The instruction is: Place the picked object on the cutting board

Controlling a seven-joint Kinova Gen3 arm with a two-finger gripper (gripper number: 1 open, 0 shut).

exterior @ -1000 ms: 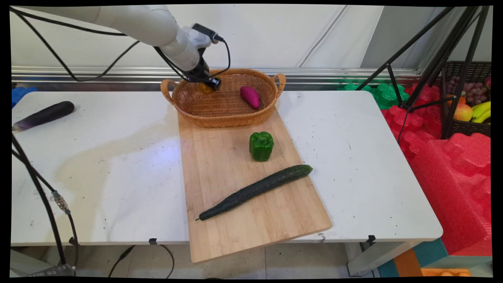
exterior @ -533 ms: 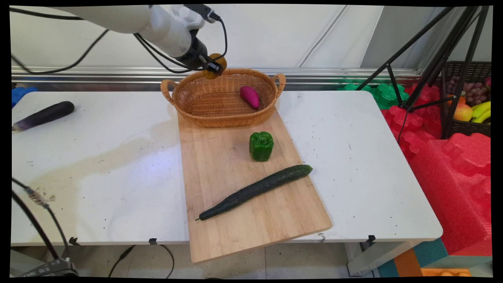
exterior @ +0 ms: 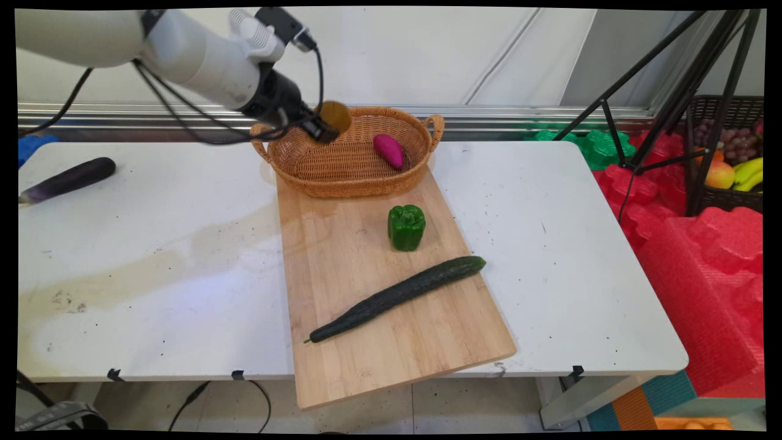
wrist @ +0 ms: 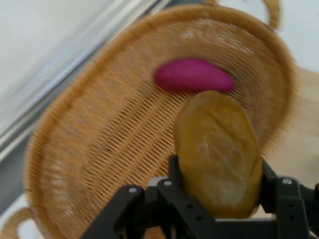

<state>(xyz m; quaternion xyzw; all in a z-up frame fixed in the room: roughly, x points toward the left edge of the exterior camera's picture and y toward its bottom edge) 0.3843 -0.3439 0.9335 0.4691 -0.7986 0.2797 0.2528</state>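
My gripper (exterior: 327,124) is shut on a yellow-brown potato (exterior: 336,115) and holds it in the air over the left part of a wicker basket (exterior: 305,174). In the hand view the potato (wrist: 218,152) sits between the black fingers (wrist: 174,172), with the basket's weave (wrist: 99,149) beneath. A magenta sweet potato (exterior: 388,150) (wrist: 193,75) lies inside the basket toward its right side.
The basket rests on the far end of a wooden cutting board (exterior: 421,330). A green bell pepper (exterior: 406,227) and a long cucumber (exterior: 397,296) lie on the board. An eggplant (exterior: 67,179) lies at the table's far left. A tripod (exterior: 666,104) stands at the right.
The gripper lifted the potato out of the basket's left side, rose, then swung slightly left and down while tilting; the potato stays in its grip above the basket.
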